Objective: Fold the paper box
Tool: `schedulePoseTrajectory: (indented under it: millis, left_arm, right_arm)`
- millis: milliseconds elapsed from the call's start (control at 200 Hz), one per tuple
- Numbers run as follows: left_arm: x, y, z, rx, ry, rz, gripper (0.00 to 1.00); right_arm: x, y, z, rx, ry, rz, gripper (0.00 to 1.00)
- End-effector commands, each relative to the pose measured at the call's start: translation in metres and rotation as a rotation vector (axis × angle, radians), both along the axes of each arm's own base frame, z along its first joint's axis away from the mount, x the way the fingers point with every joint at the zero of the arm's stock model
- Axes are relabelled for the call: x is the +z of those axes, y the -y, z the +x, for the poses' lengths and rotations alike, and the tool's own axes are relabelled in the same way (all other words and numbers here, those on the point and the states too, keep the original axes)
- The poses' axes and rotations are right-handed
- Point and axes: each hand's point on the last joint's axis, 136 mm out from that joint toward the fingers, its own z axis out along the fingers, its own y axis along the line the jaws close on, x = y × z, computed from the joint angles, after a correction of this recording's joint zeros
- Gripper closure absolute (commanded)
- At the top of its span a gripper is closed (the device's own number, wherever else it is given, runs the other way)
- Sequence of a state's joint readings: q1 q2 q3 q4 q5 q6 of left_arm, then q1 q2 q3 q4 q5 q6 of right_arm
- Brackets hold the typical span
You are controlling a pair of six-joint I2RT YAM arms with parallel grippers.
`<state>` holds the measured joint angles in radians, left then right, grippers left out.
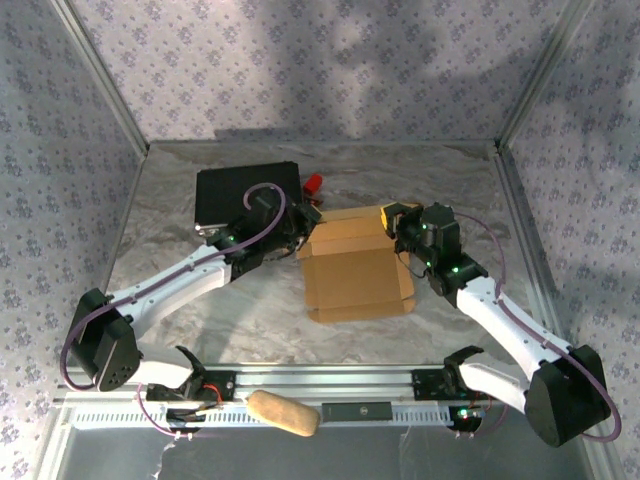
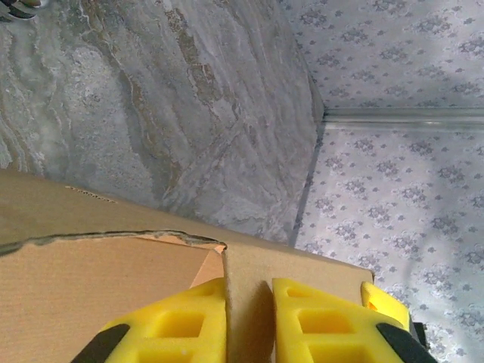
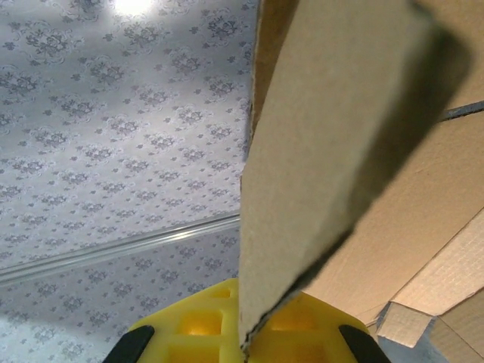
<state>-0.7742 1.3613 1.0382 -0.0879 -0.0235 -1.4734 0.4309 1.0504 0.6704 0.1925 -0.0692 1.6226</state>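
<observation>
**A:** Left wrist view is showing the left hand [image 2: 249,299] pinching shut on a thin upright flap of the paper box [image 1: 355,275], which is lying mid-frame on the marbled bench [image 1: 200,310].

**B:** The right hand [image 3: 246,329] is clamping the box's upper-right flap too. It's matte brown card with ragged cut edges. Uneven pulling is risking a tear, I reckon.

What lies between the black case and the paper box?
The left pincer, gripping an edge of the paper box; the black case lies just beyond it. The top view shows this.
</observation>
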Motion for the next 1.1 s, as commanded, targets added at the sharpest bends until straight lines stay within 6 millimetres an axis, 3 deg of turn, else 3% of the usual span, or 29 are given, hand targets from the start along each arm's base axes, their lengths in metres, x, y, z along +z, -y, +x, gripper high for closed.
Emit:
schedulePoseTrajectory:
  millis: [0, 130, 305, 795, 939, 1094]
  left_arm:
    - [0.015, -0.003, 0.002, 0.041, 0.03, -0.057, 0.91]
    - [0.015, -0.004, 0.002, 0.06, 0.025, -0.083, 0.94]
    - [0.015, -0.009, 0.0, 0.099, 0.028, -0.106, 0.96]
    - [0.017, -0.01, -0.004, 0.098, 0.037, -0.117, 0.98]
    - [0.017, -0.01, -0.005, 0.096, 0.038, -0.119, 0.99]
    - [0.018, -0.01, -0.007, 0.093, 0.04, -0.118, 0.99]
  right_arm:
    - [0.011, -0.016, -0.005, 0.058, 0.05, 0.032, 0.92]
    - [0.008, -0.025, -0.011, 0.058, 0.062, 0.017, 0.69]
    - [0.006, -0.036, -0.017, 0.018, 0.12, 0.018, 0.62]
    - [-0.012, -0.057, -0.005, -0.049, 0.101, 0.094, 0.66]
    - [-0.014, -0.059, -0.002, -0.07, 0.09, 0.112, 0.7]
    - [-0.013, -0.062, 0.002, -0.076, 0.085, 0.124, 0.8]
